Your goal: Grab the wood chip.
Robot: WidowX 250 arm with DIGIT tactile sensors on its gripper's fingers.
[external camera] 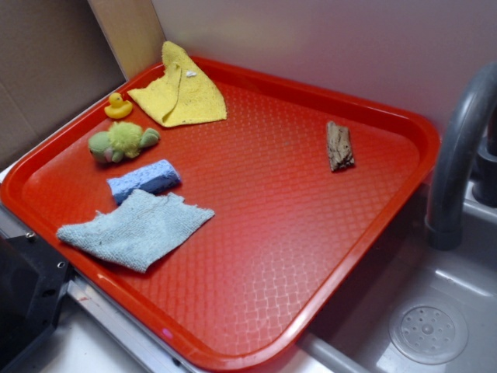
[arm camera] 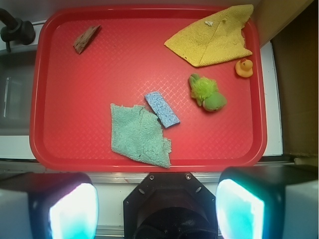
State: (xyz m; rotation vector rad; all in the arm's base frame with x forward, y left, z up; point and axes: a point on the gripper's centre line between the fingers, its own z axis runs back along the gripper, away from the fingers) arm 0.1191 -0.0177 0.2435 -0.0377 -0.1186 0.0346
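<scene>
The wood chip [external camera: 339, 146] [arm camera: 86, 39] is a small brown-grey bark-like piece lying flat on the red tray [external camera: 311, 241] [arm camera: 89, 84], near its far right corner in the exterior view and top left in the wrist view. My gripper [arm camera: 157, 209] hangs high above the tray's near edge, open wide, with nothing between its two glowing pads [arm camera: 74, 211]. The exterior view does not show the gripper. It is far from the chip.
On the tray also lie a yellow cloth [external camera: 181, 92] [arm camera: 212, 37], a rubber duck [external camera: 118, 106] [arm camera: 243, 67], a green plush toy [external camera: 120, 141] [arm camera: 206, 92], a blue sponge [external camera: 144, 178] [arm camera: 162, 109] and a pale green cloth [external camera: 133, 228] [arm camera: 138, 134]. A sink with grey faucet [external camera: 458, 148] lies right of the tray.
</scene>
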